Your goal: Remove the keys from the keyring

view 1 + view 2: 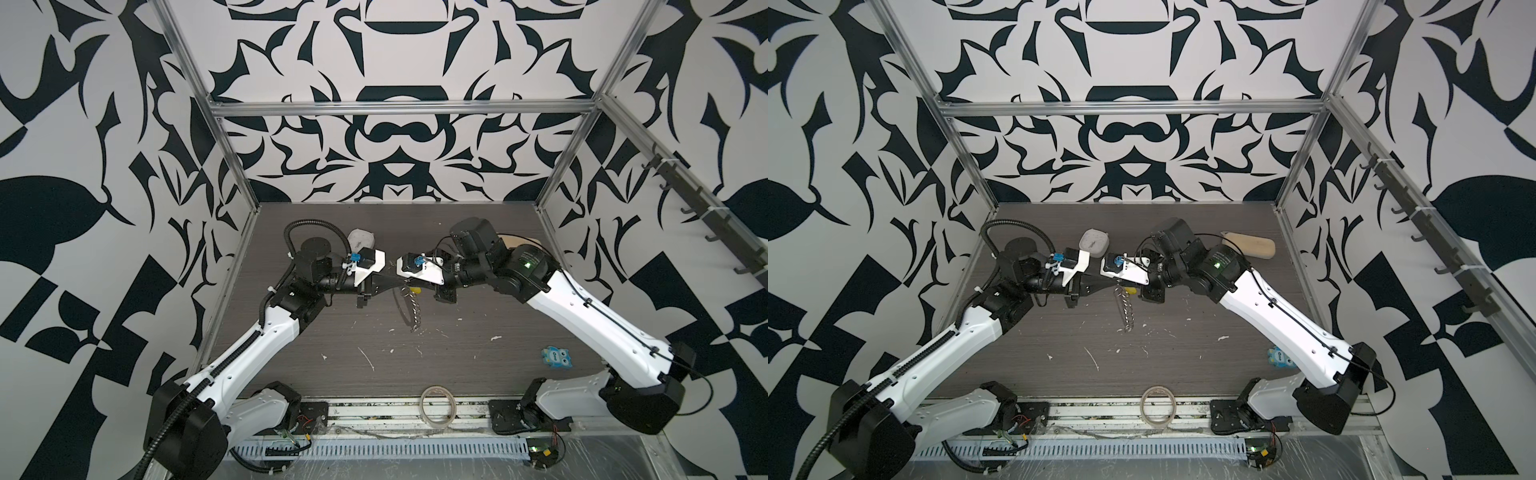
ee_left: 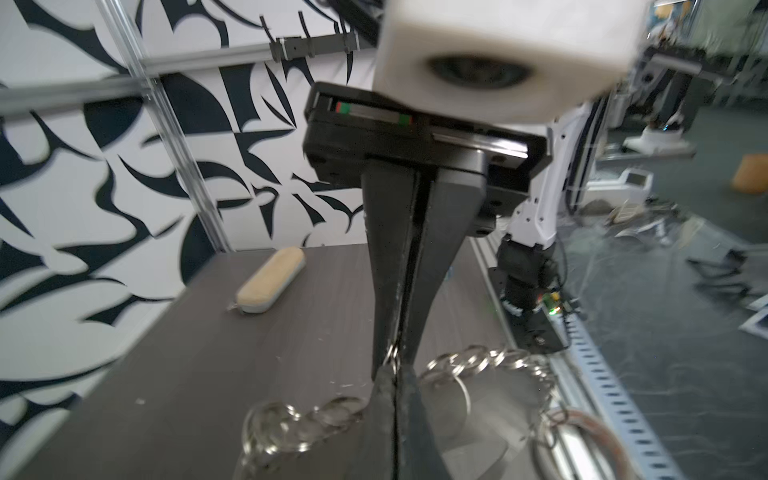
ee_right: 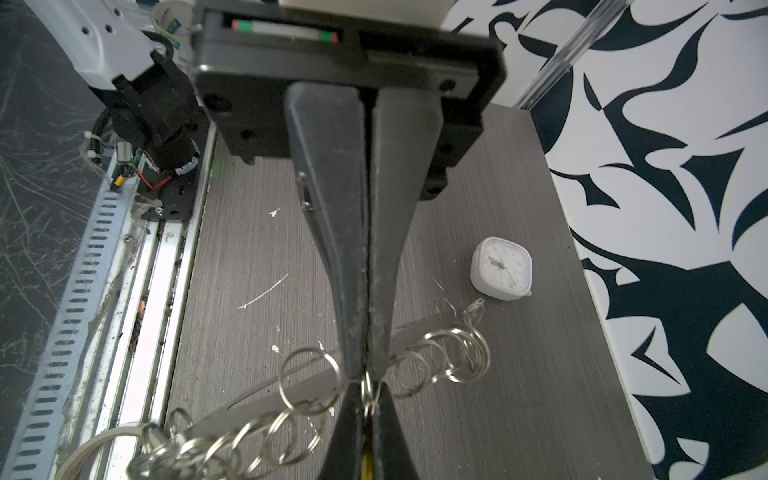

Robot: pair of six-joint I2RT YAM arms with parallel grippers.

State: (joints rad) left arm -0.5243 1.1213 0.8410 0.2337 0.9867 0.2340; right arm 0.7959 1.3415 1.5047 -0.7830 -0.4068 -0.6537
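Above mid-table [image 1: 332,332], hands meet tip to tip: left hand [image 3: 367,361] pinches a keyring [image 1: 415,311] link, right hand [image 3: 366,409] clamps yellow key [image 1: 412,288], prob. to pull them apart; rest hangs slack.

The right claw [image 3: 369,395] hides most of the keys [image 3: 366,462]

Keys [image 1: 414,287] sit between left gripper [image 1: 399,284] and right gripper [image 1: 407,285], keyring [image 1: 415,313] hanging beneath.
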